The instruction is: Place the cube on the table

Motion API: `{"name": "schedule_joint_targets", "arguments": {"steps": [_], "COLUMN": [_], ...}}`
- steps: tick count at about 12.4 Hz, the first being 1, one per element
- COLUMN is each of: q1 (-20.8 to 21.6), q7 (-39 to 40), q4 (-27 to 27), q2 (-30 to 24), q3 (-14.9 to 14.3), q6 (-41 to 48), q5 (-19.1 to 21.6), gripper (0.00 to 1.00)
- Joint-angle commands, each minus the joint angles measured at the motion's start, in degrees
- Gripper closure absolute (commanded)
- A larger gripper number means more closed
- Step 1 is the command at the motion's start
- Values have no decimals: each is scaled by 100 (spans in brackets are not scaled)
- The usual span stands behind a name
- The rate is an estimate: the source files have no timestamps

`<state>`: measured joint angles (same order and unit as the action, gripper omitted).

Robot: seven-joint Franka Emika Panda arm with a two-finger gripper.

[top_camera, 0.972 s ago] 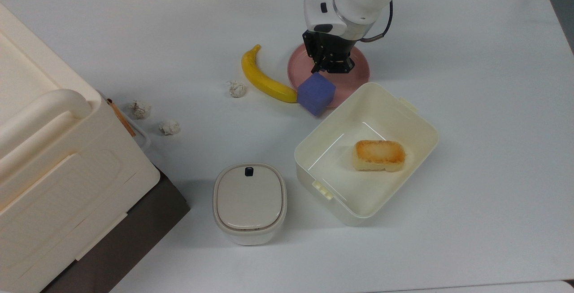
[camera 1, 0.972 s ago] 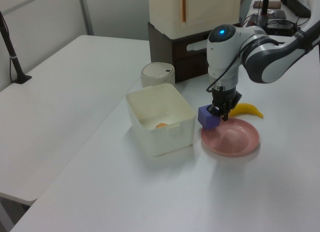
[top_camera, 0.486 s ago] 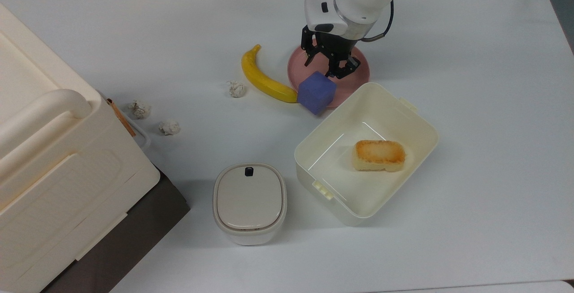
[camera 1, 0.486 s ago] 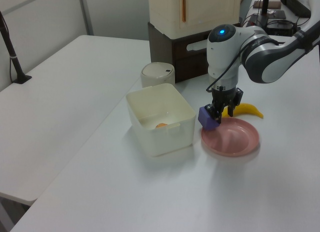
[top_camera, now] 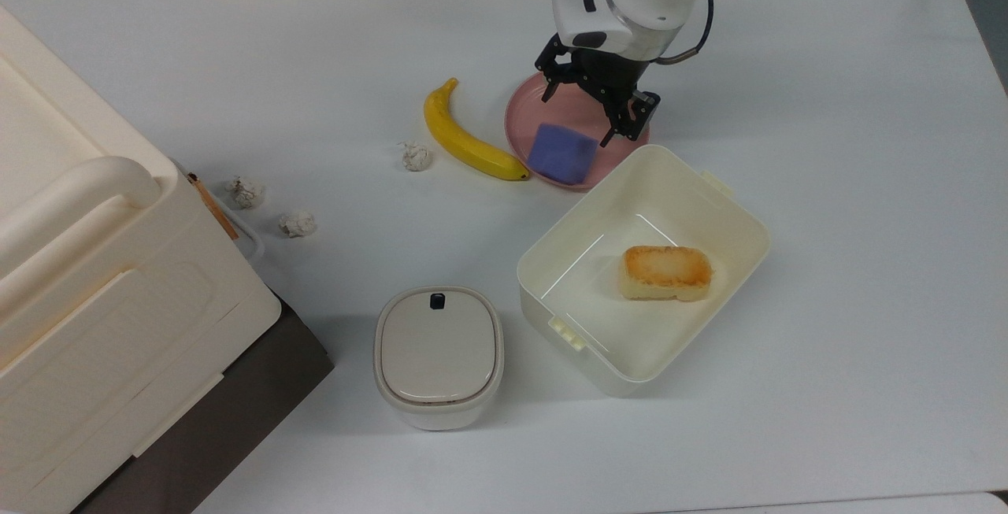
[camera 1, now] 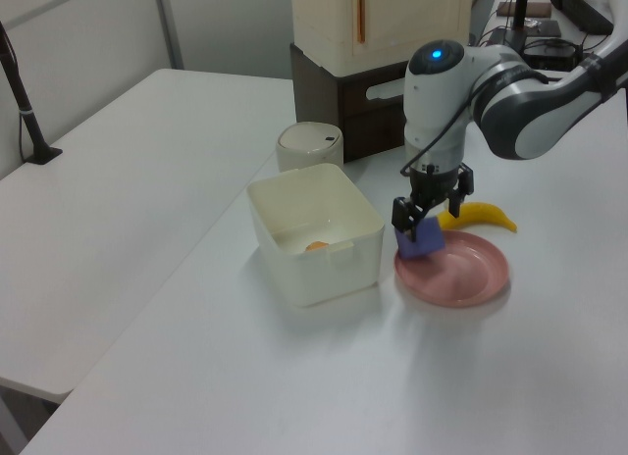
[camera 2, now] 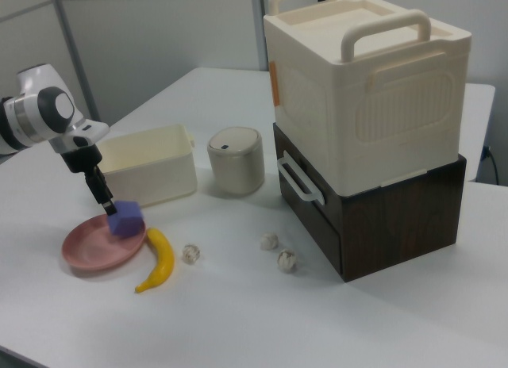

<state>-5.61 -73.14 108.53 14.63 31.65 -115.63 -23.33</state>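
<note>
A white table carries a cream box, a banana and a pink plate. The cube, gripped a second ago, now seems to rest on the plate's edge; the gripper hangs spread open above, empty.

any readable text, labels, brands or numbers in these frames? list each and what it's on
None readable.
The big cream crate and the dark box under it: plain, no lettering seen.
The small lidded bin: a dark square mark on the lid, no text.
The cube, pink plate, banana and open cream box: unmarked.
The robot arm: a blue light, no legible logo.
</note>
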Motion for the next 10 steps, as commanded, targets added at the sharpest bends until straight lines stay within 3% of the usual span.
{"name": "schedule_joint_targets", "arguments": {"steps": [1, 10], "q1": [51, 288], "q7": [1, -253], "q4": [-279, -183], "q2": [-4, 312], "q3": [-54, -45], "q6": [67, 67], "q5": [21, 12], "gripper": [0, 0]}}
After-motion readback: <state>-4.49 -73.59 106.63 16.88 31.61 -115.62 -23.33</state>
